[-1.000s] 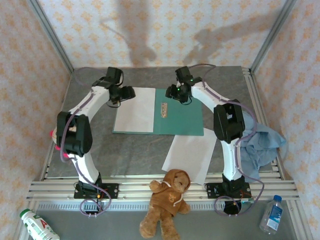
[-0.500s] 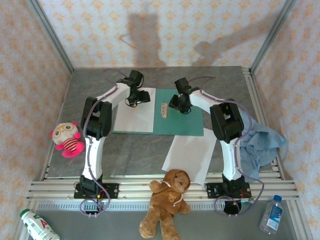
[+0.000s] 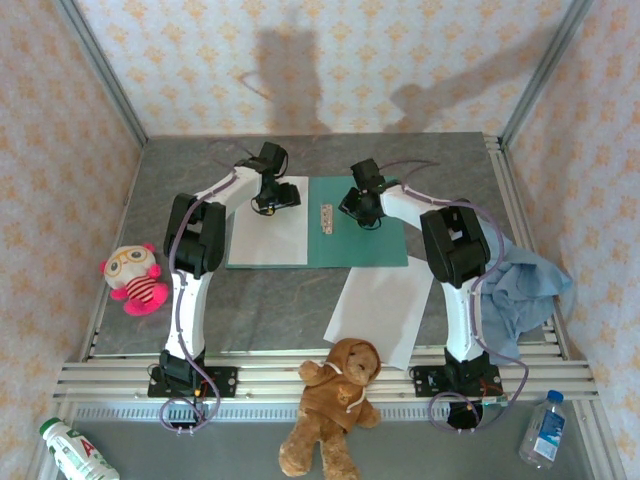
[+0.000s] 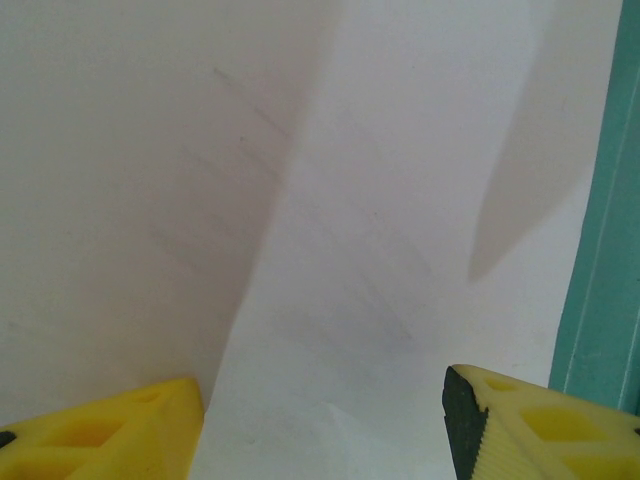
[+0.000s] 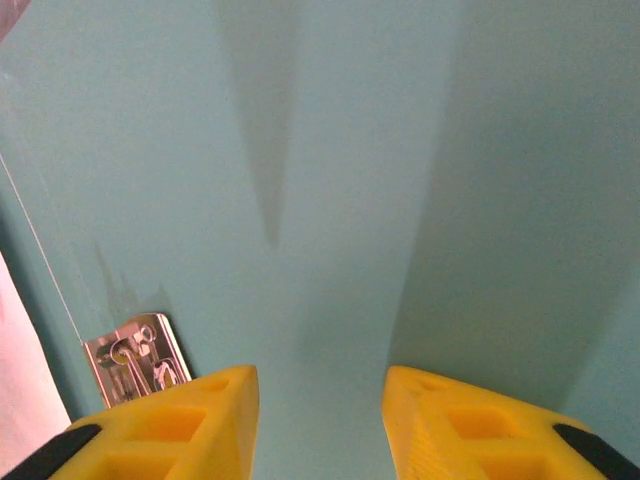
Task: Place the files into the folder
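The teal folder [image 3: 365,238] lies open on the far part of the table, a metal clip [image 3: 327,217] by its spine. One white file [image 3: 265,235] covers the folder's left half. The other file [image 3: 378,305] lies loose on the table in front of the folder. My left gripper [image 3: 272,200] hovers low over the covering sheet [image 4: 380,200], jaws open with nothing between them [image 4: 322,400]; the folder's edge [image 4: 610,250] shows beside it. My right gripper [image 3: 362,208] sits low over the folder's bare right half [image 5: 350,150], near the clip [image 5: 135,355], jaws apart and empty [image 5: 320,385].
A pink plush owl [image 3: 135,278] sits at the left edge. At the near middle is a brown teddy [image 3: 335,400], and a light blue cloth [image 3: 515,290] is bunched at the right. Bottles lie at the near corners [image 3: 75,450] [image 3: 543,428]. Papered walls close in the table.
My left arm has swung its elbow in and moved its gripper right, onto the white sheet, uncovering the pink owl. My right gripper stayed over the folder and its jaws have narrowed.
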